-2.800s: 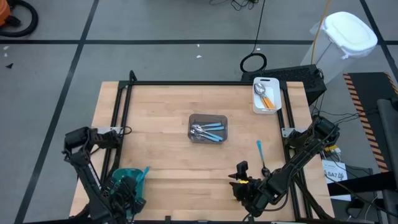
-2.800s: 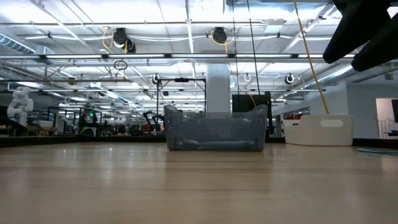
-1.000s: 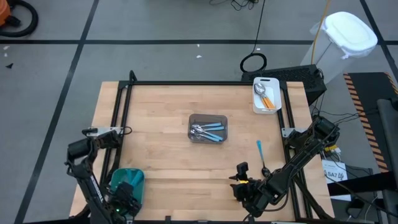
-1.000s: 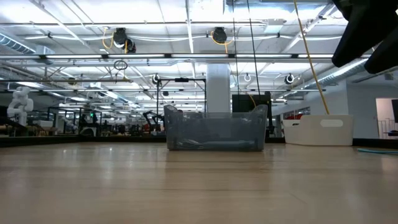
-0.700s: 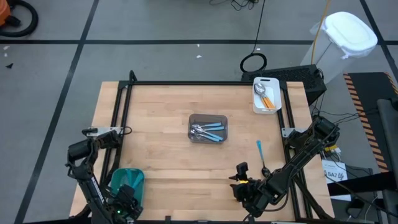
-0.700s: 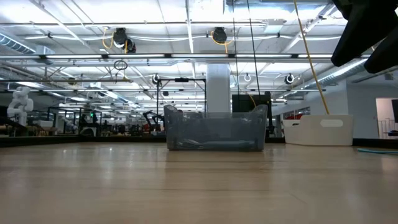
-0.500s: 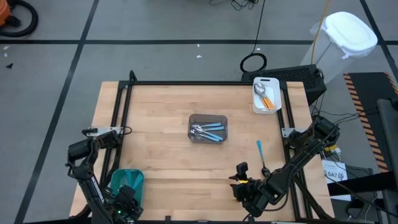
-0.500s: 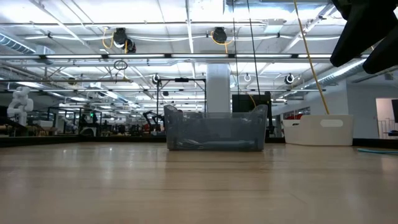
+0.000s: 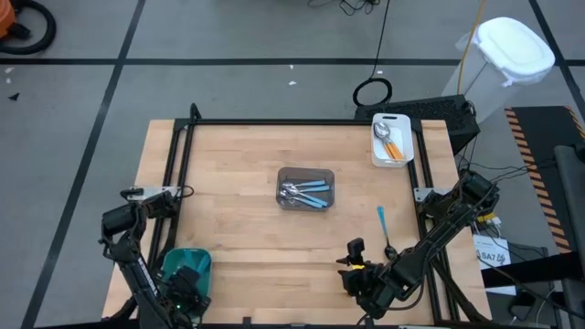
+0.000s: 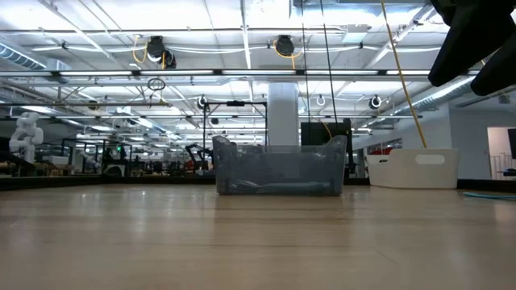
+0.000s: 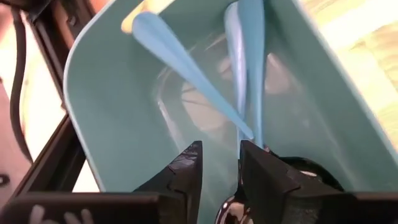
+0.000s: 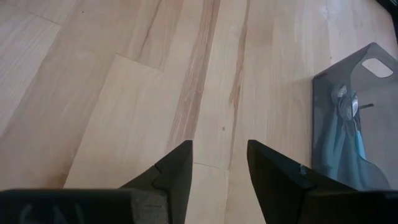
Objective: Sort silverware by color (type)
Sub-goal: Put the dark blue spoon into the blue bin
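My left pincer (image 11: 217, 171) sits low inside the teal cup (image 9: 186, 267) at the near left corner of the surface (image 9: 238, 174), its fingers slightly parted with nothing between them; three light-blue spoon handles (image 11: 249, 62) lean in the cup just ahead of the fingertips. My right pincer (image 12: 219, 163) waits at the near right, fingers apart and gripping nothing, pointing across bare wood with the grey bin (image 9: 306, 188) off to the side.

The surface is pale wood plank framed by a black rail. Through the low view I see a large hall beyond it, with bright ceiling lights, a white pillar, and other rigs far back. Around the surface the floor is grey with dark lines; a white lidded bucket (image 9: 512, 47) stands off the far right corner.

The middle holds only the grey bin, so there is open wood on every side of it. A white tray (image 9: 391, 139) sits against the far right rail. One loose blue-handled spoon (image 9: 382, 222) lies near the right edge, just beside my right arm.

The grey bin holds silver-bowled spoons with light-blue handles (image 9: 313, 187), piled loosely. The white tray holds spoons with orange handles (image 9: 394, 145) and silver bowls. In the right wrist view I see a silver bowl (image 12: 344, 101) and blue handles inside the bin.
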Motion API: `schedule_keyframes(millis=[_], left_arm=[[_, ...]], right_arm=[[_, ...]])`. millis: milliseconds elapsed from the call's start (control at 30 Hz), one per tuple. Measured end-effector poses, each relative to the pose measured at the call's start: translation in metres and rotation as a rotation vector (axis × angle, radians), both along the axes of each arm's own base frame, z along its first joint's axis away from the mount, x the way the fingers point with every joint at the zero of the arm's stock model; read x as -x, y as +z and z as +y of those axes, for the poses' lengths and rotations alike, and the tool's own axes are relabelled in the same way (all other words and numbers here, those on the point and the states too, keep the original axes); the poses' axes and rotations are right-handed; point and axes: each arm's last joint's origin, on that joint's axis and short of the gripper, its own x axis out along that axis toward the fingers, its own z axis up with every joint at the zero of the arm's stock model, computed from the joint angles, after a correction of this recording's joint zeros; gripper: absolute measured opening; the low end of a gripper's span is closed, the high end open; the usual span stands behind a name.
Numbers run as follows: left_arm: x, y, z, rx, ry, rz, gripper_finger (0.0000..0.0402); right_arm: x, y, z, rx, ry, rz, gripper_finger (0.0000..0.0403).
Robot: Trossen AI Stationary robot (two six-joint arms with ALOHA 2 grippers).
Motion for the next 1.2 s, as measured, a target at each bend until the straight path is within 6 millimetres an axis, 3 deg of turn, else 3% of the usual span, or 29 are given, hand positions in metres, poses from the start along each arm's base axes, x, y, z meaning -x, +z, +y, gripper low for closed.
schedule_keyframes(millis=[200,467,633,800,1000,1200], left_arm=[[-0.007,0.008,-0.003,0.008,-0.035,-0.075,0.0112],[-0.031,0.041,-0.005,-0.095,-0.187,-0.439,0.0113],[-0.048,0.045,0.003,-0.196,-0.302,-0.546,0.0113],[-0.069,0.047,0.013,-0.263,-0.336,-0.614,0.0113],[-0.097,0.045,0.019,-0.246,-0.393,-0.63,0.0113],[-0.116,0.044,0.019,-0.199,-0.445,-0.659,0.0113]], right_arm=[[0.0,0.0,0.0,-0.005,-0.009,0.001,0.0146],[0.008,0.012,-0.01,-0.091,-0.138,-0.01,0.0146],[0.025,0.027,-0.026,-0.236,-0.368,0.021,0.0146],[0.05,0.033,-0.044,-0.336,-0.682,0.22,0.0146],[0.072,0.035,-0.064,-0.159,-0.906,0.265,0.0146],[0.079,0.014,-0.073,-0.154,-1.028,0.215,0.0154]])
